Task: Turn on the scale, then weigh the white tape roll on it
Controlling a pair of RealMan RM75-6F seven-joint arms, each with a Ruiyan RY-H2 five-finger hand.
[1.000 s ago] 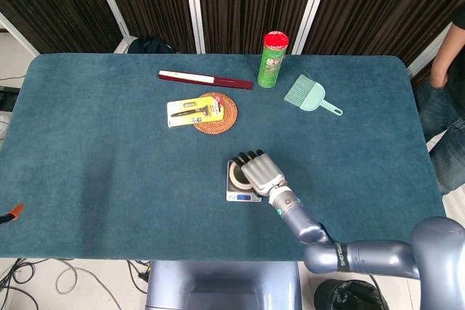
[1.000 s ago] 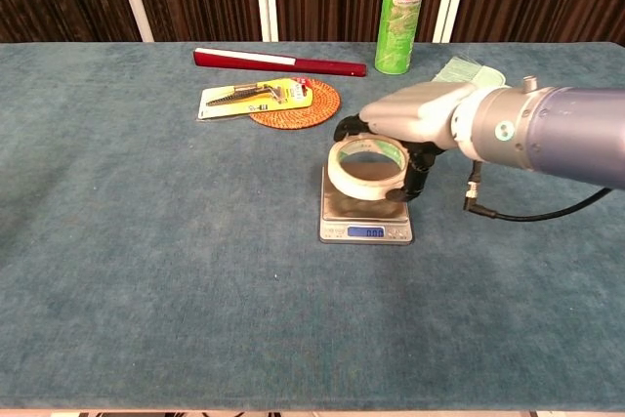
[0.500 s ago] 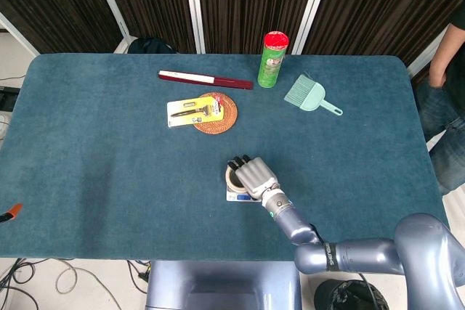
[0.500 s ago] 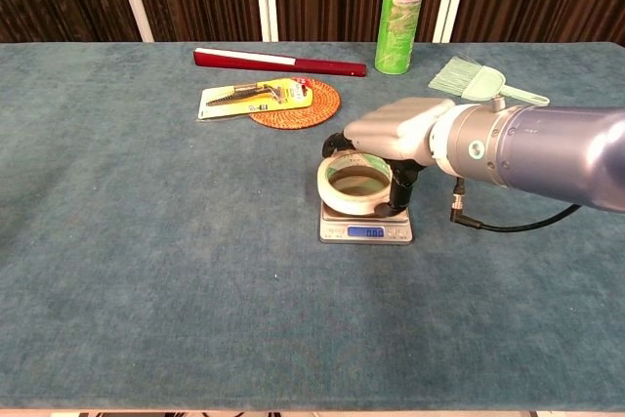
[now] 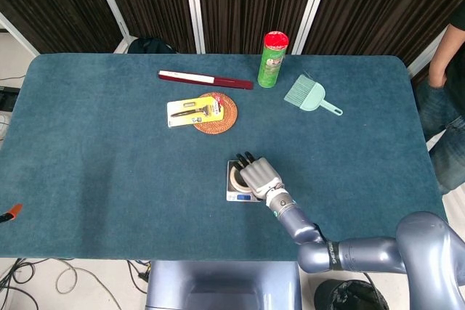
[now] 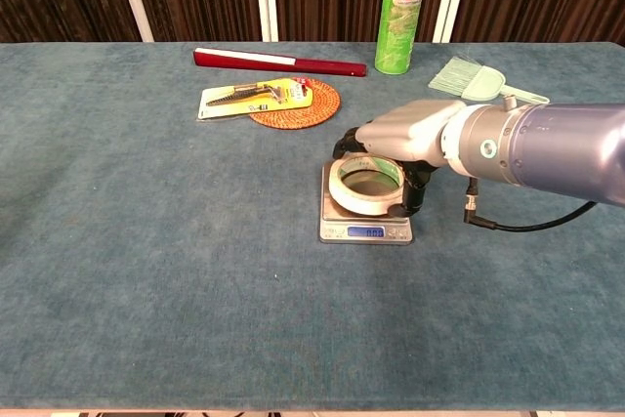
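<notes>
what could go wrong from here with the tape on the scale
The right robot hand holds the white tape roll over the scale; any pressing would falsify the reading. The roll appears nearly flat, so a release is unlikely to let it roll off the platform. Withdrawing fingers could nudge the small scale.

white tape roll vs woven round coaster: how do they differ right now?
The white tape roll is a hollow ring; the woven round coaster is a flat orange-brown disc. The tape roll sits over the scale, held by the right hand; the coaster lies farther back on the table, untouched, under a yellow packaged tool. Both are round.
</notes>
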